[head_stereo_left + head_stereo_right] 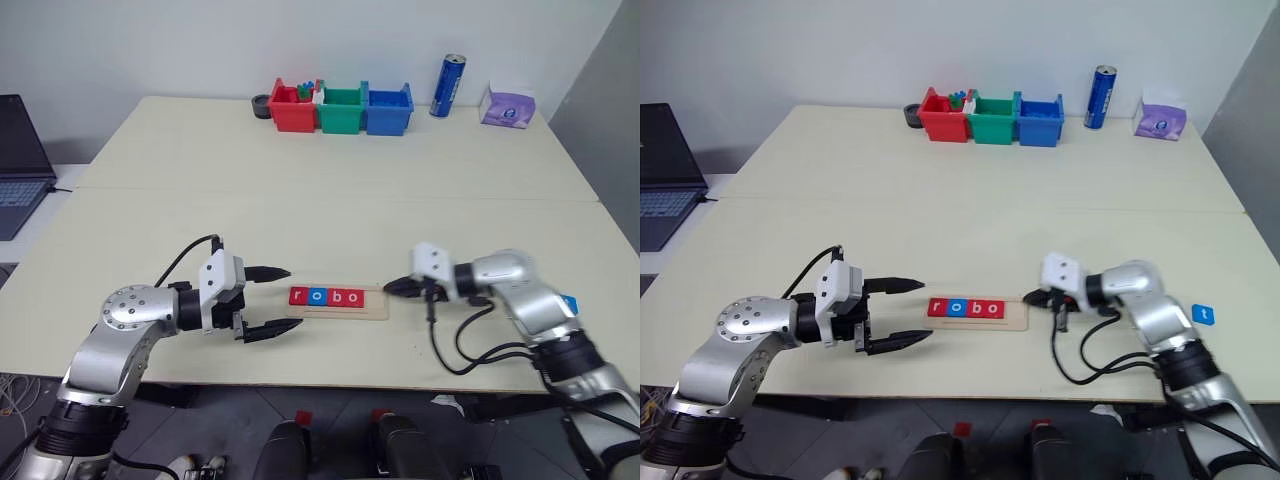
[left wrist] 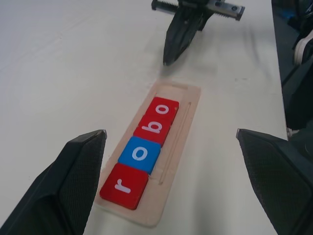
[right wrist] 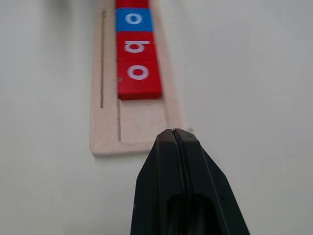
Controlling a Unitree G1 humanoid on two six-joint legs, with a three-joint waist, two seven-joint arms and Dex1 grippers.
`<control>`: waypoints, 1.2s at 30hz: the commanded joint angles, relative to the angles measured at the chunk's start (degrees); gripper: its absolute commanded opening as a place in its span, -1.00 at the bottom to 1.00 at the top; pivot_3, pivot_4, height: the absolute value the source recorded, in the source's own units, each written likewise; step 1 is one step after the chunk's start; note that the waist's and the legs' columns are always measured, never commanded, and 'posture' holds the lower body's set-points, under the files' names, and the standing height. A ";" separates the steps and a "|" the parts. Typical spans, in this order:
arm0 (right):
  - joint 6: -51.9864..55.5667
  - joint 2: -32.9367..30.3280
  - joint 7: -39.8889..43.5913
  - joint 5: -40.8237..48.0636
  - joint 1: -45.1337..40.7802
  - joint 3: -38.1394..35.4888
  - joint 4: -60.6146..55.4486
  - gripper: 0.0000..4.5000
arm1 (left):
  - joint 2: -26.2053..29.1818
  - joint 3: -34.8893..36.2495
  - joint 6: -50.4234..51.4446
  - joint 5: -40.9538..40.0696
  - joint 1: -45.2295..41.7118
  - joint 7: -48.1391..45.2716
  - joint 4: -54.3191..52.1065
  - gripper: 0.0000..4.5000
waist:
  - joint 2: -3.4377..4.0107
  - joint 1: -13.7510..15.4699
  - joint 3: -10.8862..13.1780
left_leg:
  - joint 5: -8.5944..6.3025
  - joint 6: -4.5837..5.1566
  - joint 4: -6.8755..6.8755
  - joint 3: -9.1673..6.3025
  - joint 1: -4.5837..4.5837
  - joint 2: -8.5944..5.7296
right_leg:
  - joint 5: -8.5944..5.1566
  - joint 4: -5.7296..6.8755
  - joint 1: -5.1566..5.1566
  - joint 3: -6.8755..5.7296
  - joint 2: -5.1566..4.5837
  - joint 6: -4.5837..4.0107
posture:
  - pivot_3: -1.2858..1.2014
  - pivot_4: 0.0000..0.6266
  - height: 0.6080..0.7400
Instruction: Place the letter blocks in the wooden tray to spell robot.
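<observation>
The wooden tray [image 1: 372, 303] lies near the table's front edge, between my two grippers. Four letter blocks sit in its groove and read r [image 2: 124, 184], o [image 2: 140, 153], b [image 2: 152, 127], o [image 2: 162, 108]. The tray's last slot [image 3: 142, 122], at the end near my right gripper, is bare wood. A blue block with a white t [image 1: 1203, 314] lies flat on the table beyond my right forearm. My left gripper [image 1: 294, 298] is open at the tray's left end, holding nothing. My right gripper [image 3: 173, 133] is shut and empty, its tip just off the tray's right end.
Red [image 1: 291, 108], green [image 1: 342, 108] and blue [image 1: 388, 108] bins stand in a row at the table's far edge, with a black roll [image 1: 262, 105] beside them. A blue can [image 1: 448, 86] and a purple packet [image 1: 508, 107] are at the back right. A laptop [image 1: 20, 165] sits far left.
</observation>
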 commanded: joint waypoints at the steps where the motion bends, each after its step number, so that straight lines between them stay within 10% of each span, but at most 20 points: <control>1: 10.00 -1.01 -6.42 4.56 4.95 -8.46 -9.68 -0.60 | -3.83 -3.21 1.14 0.79 -2.91 4.17 -3.03 1.00 | -0.01 0.04 -0.01 | 0.00 0.00 0.01 0.00 0.01 0.01 | 0.00 0.00 0.01 0.00 0.00 0.01 | 0.03 -0.52 1.00; 11: 27.32 9.23 -39.63 -2.03 25.45 -27.76 -25.55 0.98 | -24.22 -14.85 0.11 8.65 -15.78 16.17 6.31 1.00 | 0.07 0.52 -0.09 | 0.01 -0.01 0.05 0.13 0.13 -0.20 | -0.04 0.04 0.09 0.15 0.16 0.19 | 0.03 -0.52 1.00; 36: 37.83 22.53 -65.23 -1.97 18.74 -41.27 -18.17 0.98 | -33.58 -22.35 -7.00 14.09 -23.11 10.27 17.90 1.00 | 0.22 -0.38 -0.17 | 0.01 -0.01 -0.04 0.20 0.21 -0.13 | -0.10 0.01 0.10 0.26 0.35 0.30 | 0.03 -0.52 1.00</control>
